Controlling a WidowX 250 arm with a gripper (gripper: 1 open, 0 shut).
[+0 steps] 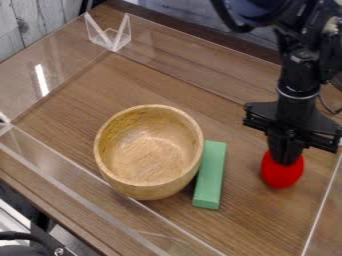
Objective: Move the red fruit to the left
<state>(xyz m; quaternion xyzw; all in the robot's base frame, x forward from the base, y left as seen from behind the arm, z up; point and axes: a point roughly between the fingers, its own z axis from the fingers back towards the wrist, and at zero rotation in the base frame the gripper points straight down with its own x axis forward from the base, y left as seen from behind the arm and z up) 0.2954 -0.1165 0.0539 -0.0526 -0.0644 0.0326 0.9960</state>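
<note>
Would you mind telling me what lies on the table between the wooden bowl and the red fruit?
In the camera view, a green rectangular block lies between the wooden bowl and the red fruit, right beside the bowl, with bare wood between it and the fruit.

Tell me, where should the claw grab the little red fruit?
Probably around its round red middle, coming straight down from above. The red fruit sits on the table with open space all round it, and the green block lies well off to its left. The claw is right over its top, fingers close together.
</note>
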